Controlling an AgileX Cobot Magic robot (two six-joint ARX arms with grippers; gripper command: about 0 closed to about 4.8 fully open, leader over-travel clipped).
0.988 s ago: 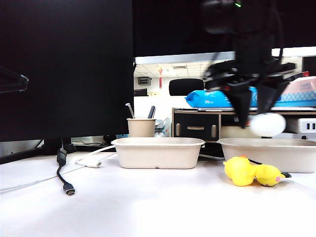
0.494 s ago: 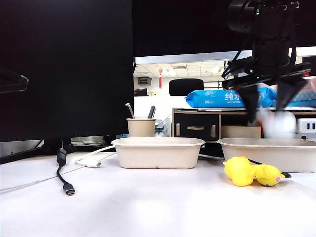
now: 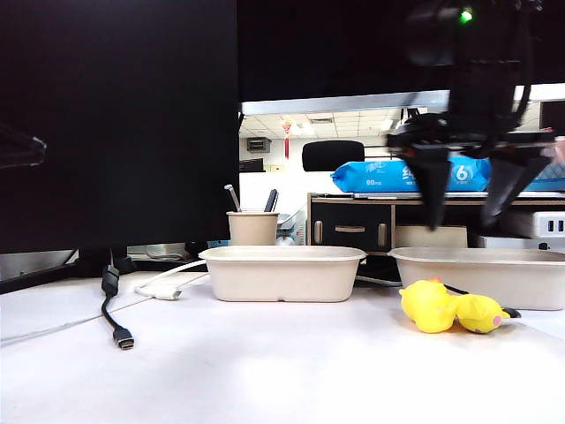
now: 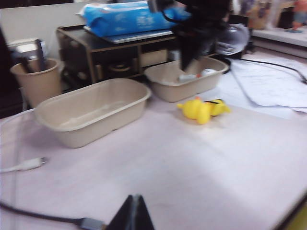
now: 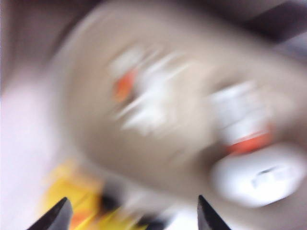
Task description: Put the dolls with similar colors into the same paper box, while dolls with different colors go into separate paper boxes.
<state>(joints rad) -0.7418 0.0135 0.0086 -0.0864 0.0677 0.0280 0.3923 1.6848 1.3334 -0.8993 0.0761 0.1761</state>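
Note:
My right gripper [image 3: 461, 221] hangs open over the right paper box [image 3: 494, 278], with nothing between its fingers. In the blurred right wrist view the gripper [image 5: 133, 213] looks down into that box [image 5: 201, 62], where a big round white doll [image 5: 259, 175] with orange and a smaller white doll [image 5: 136, 98] lie. Two yellow dolls [image 3: 431, 306] [image 3: 481, 314] lie touching on the table just in front of this box. The left paper box [image 3: 282, 274] shows nothing above its rim. My left gripper [image 4: 134, 203] is shut and empty, low over the near table, far from the dolls [image 4: 197, 109].
A tan cup with pens [image 3: 252, 227] stands behind the left box. A black cable [image 3: 113, 305] and a white plug [image 3: 163, 290] lie at the left. A large black monitor [image 3: 115, 115] fills the left background. Papers [image 4: 268, 81] lie beyond the right box.
The right gripper carried the round white doll over the right box, opened, and the doll dropped out of sight into it. The yellow dolls have not moved.

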